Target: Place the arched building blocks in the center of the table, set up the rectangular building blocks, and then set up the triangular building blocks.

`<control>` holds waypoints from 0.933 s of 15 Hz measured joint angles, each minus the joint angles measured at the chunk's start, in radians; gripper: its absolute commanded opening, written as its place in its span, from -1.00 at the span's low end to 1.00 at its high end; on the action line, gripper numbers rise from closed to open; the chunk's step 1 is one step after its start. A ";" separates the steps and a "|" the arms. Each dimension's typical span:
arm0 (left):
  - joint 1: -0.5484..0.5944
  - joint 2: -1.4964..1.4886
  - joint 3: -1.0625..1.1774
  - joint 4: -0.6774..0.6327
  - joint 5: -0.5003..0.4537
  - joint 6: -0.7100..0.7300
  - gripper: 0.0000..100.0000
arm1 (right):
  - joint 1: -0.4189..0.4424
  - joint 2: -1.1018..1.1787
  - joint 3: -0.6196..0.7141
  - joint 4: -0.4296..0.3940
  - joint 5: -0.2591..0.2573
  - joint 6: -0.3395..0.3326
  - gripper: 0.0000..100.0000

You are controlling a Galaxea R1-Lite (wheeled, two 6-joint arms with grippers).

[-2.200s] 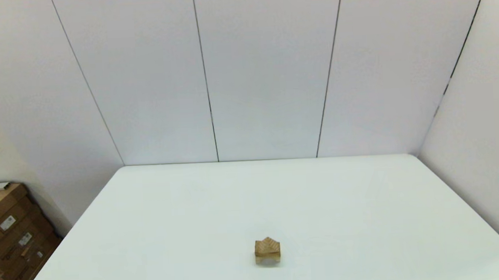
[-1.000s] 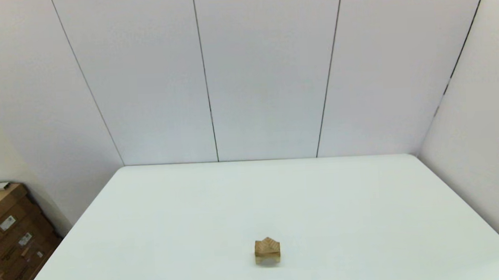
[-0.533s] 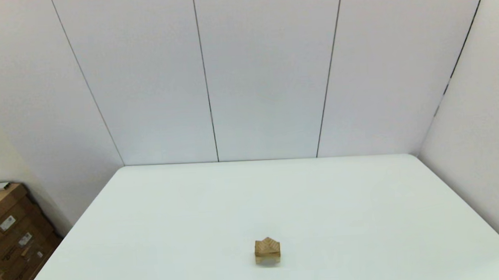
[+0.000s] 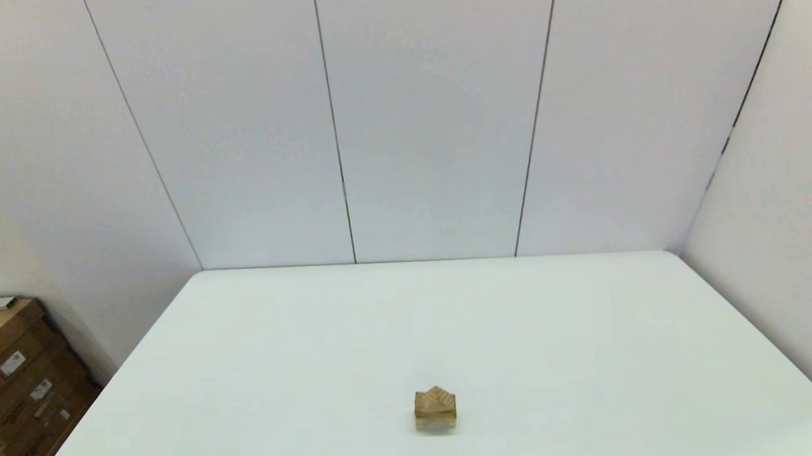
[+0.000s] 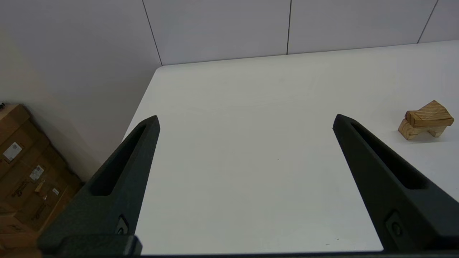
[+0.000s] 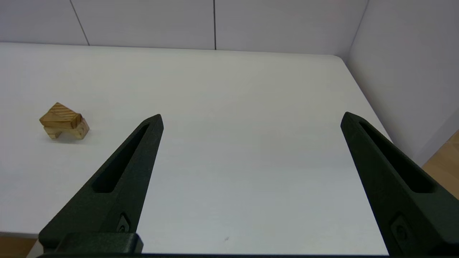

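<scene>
Three wooden blocks form one small stack on the white table (image 4: 593, 357), near its front middle. The arched building block (image 4: 436, 424) stands at the bottom, also seen in the wrist views as the arched block (image 5: 407, 131) and arched block (image 6: 81, 131). On it lies the rectangular building block (image 5: 428, 120), and the triangular building block (image 4: 434, 396) sits on top, ridge up. My left gripper (image 5: 245, 122) hangs open and empty at the table's near left, well short of the stack. My right gripper (image 6: 251, 118) hangs open and empty at the near right. Neither arm shows in the head view.
Grey wall panels (image 4: 435, 115) close off the table's far edge, and a side wall (image 4: 781, 222) runs along its right edge. Stacked cardboard boxes (image 4: 11, 388) stand on the floor beyond the table's left edge.
</scene>
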 measured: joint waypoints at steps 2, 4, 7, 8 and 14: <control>0.000 0.000 0.000 0.000 0.000 0.000 1.00 | 0.000 0.000 0.000 0.001 0.000 0.007 1.00; 0.000 0.000 0.000 0.000 0.000 0.000 1.00 | 0.000 0.000 0.000 0.001 -0.001 0.010 1.00; 0.000 0.000 0.000 0.000 0.000 0.000 1.00 | 0.000 0.000 0.000 0.000 -0.010 0.009 1.00; 0.000 0.000 0.000 0.000 0.000 0.000 1.00 | 0.000 0.000 0.000 0.000 -0.010 0.008 1.00; 0.000 0.000 0.000 0.000 0.000 0.000 1.00 | 0.000 0.000 0.000 0.000 -0.003 -0.002 1.00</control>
